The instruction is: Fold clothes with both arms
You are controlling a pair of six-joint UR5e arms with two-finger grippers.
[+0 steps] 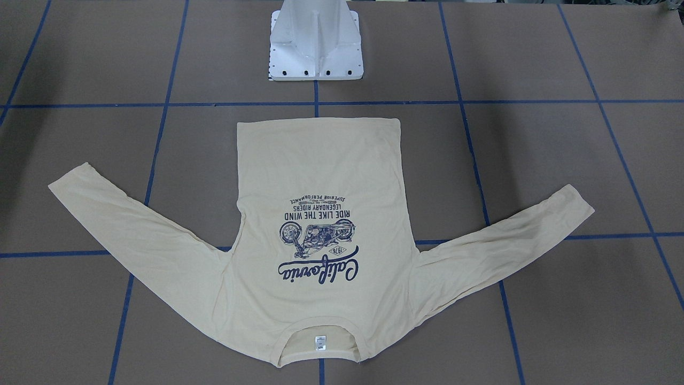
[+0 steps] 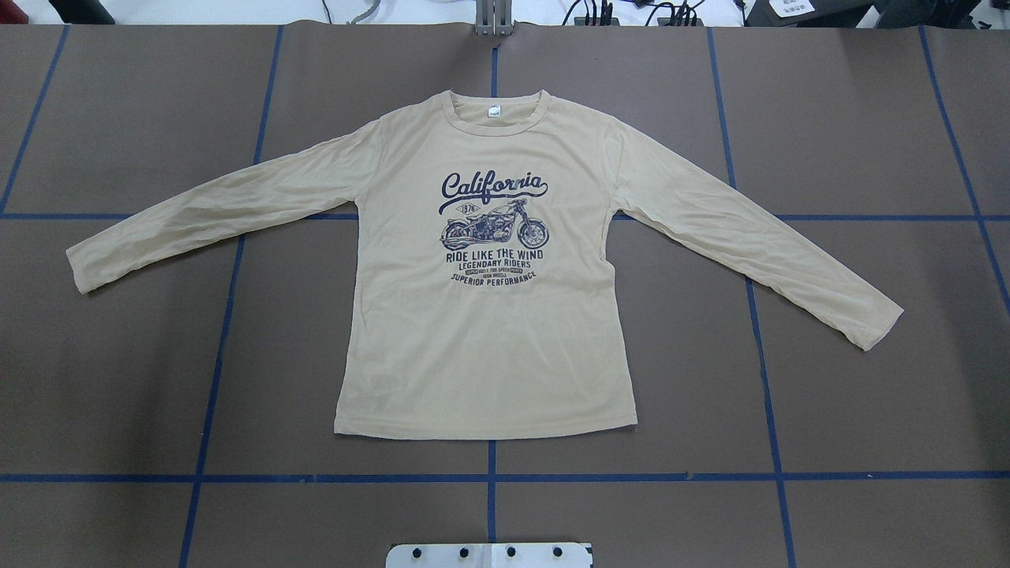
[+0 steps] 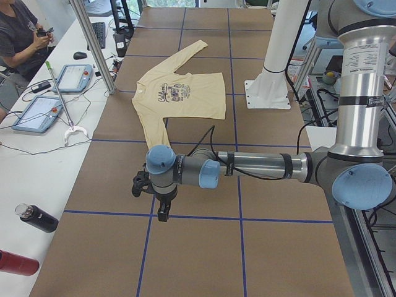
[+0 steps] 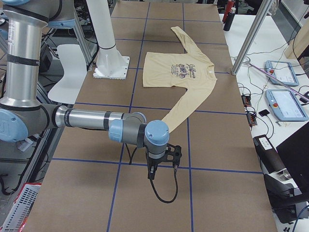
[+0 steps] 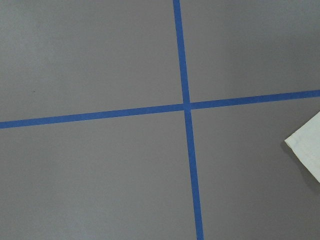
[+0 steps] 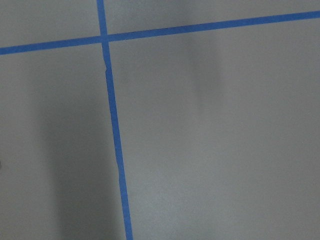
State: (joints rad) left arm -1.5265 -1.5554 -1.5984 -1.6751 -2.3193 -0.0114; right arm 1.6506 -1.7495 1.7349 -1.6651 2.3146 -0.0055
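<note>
The cream-yellow long-sleeved T-shirt [image 2: 485, 331] lies flat and print-up in the middle of the table, sleeves spread out to both sides, neck label away from the robot's base. It also shows in the front-facing view [image 1: 320, 160]. My left gripper [image 3: 162, 213] hovers over bare table off the end of one sleeve, seen only in the exterior left view. My right gripper [image 4: 151, 175] hovers off the end of the other sleeve, seen only in the exterior right view. I cannot tell whether either is open or shut. A sleeve cuff [image 5: 307, 150] shows at the left wrist view's right edge.
The brown table [image 2: 158, 379] carries a grid of blue tape lines. The white pedestal base [image 1: 316, 48] stands at the robot's side of the shirt hem. A side bench holds tablets [image 3: 37, 114] and bottles [image 3: 37, 218]; an operator [image 3: 21, 37] sits there.
</note>
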